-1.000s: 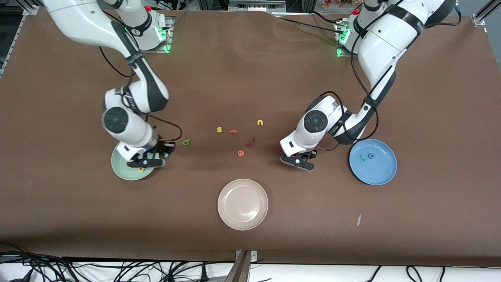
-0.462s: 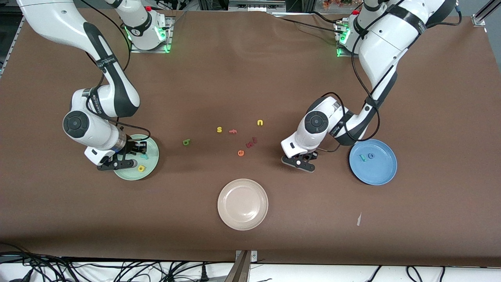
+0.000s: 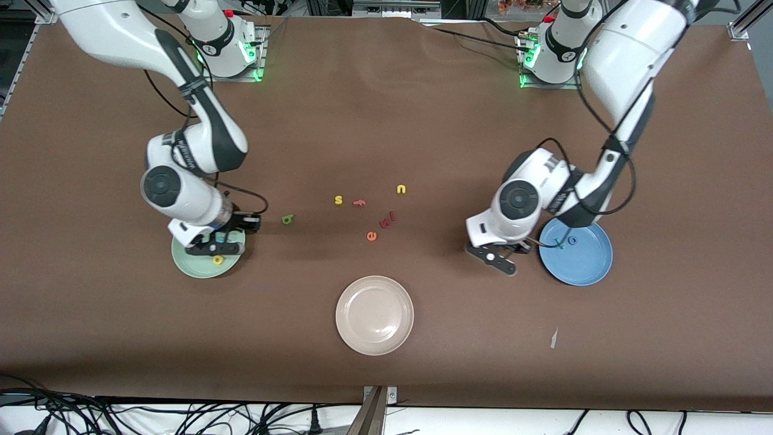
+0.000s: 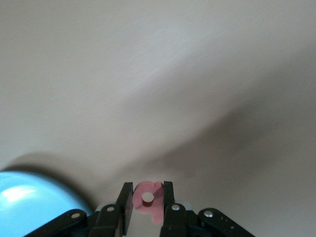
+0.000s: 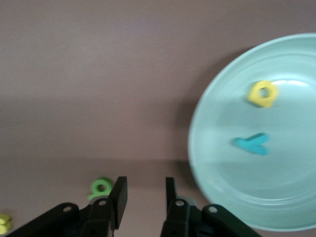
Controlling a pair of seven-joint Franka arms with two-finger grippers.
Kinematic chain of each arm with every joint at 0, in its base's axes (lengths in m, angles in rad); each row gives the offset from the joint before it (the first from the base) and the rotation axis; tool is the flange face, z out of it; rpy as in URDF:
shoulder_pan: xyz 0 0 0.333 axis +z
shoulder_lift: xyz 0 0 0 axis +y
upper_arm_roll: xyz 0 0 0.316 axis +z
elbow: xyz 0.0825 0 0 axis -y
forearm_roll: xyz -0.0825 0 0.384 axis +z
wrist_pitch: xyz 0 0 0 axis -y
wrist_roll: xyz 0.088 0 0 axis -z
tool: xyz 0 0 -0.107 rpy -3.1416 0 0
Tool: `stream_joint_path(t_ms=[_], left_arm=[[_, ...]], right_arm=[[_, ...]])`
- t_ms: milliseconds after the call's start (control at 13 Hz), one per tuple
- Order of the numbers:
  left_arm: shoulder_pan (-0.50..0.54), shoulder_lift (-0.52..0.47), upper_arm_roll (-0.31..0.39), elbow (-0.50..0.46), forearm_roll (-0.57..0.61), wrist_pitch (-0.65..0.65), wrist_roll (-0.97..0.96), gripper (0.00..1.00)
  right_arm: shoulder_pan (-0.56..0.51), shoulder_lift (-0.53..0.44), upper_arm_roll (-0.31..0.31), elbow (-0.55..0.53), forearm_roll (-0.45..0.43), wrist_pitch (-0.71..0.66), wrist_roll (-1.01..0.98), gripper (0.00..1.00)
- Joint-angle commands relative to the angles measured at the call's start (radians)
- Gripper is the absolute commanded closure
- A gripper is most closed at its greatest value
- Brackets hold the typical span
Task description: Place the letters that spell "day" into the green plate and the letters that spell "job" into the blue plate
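A brown worktop (image 3: 386, 374) carried three plates and scattered foam letters. Nearest the front camera lay an empty beige plate (image 3: 374, 315). Farther from it, toward the left arm's end, sat the blue plate (image 3: 583, 266), with the teal j (image 3: 558, 244) and blue o (image 3: 572, 240) lying in it. The left hand (image 3: 506, 258) hung over bare worktop just beside that plate's rim, clenched on the salmon-red b (image 4: 149, 200), which showed between its fingers (image 4: 126, 202) in the left wrist view. Toward the right arm's end sat the green plate (image 3: 193, 263), with the yellow a (image 3: 218, 260) and the teal y (image 5: 253, 143) lying apart in it. The right hand (image 3: 216, 240) hovered over that plate's edge, fingers (image 5: 120, 195) parted and grasping nothing. The dark green d (image 3: 287, 219) lay on the worktop near the green plate, on the side toward the middle of the worktop. Around the middle lay an orange e (image 3: 371, 236), two small red letters (image 3: 387, 220), a pinkish-red f (image 3: 359, 203), a yellow s (image 3: 338, 199) and a yellow u (image 3: 401, 189).
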Motion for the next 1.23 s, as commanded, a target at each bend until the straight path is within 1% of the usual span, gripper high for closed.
stream_joint_path(t_ms=[0, 154, 231, 308, 385, 462, 615, 923, 1000, 1154], left_arm=[[0.105, -0.041, -0.007, -0.024, 0.015, -0.042, 0.253, 1.00], [0.184, -0.038, -0.007, -0.033, 0.015, -0.040, 0.406, 0.99], [0.204, -0.032, -0.008, -0.033, 0.014, -0.031, 0.457, 0.95], [0.212, -0.030, -0.008, -0.035, 0.012, -0.030, 0.470, 0.77], [0.211, -0.029, -0.008, -0.033, 0.006, -0.028, 0.468, 0.14], [0.208, -0.029, -0.010, -0.033, 0.006, -0.028, 0.471, 0.00], [0.203, -0.030, -0.010, -0.033, 0.004, -0.028, 0.459, 0.00], [0.205, -0.042, -0.014, -0.024, 0.000, -0.034, 0.456, 0.00], [0.208, -0.064, -0.014, -0.021, -0.025, -0.042, 0.458, 0.00], [0.218, -0.122, -0.014, -0.018, -0.144, -0.082, 0.455, 0.00]], right_arm=[[0.034, 0.012, 0.000, -0.005, -0.014, 0.018, 0.070, 0.60], [0.040, 0.020, 0.001, -0.014, -0.014, 0.038, 0.077, 0.60], [0.051, 0.024, 0.000, -0.027, -0.014, 0.064, 0.078, 0.60], [0.060, 0.029, 0.000, -0.035, -0.014, 0.082, 0.089, 0.59], [0.074, 0.038, 0.000, -0.038, -0.014, 0.099, 0.098, 0.58], [0.086, 0.044, 0.001, -0.041, -0.016, 0.119, 0.098, 0.52], [0.103, 0.060, 0.000, -0.050, -0.023, 0.150, 0.098, 0.51], [0.105, 0.060, 0.000, -0.095, -0.111, 0.202, 0.097, 0.51], [0.105, 0.060, 0.000, -0.097, -0.137, 0.202, 0.095, 0.51], [0.105, 0.058, 0.001, -0.100, -0.158, 0.200, 0.094, 0.51]])
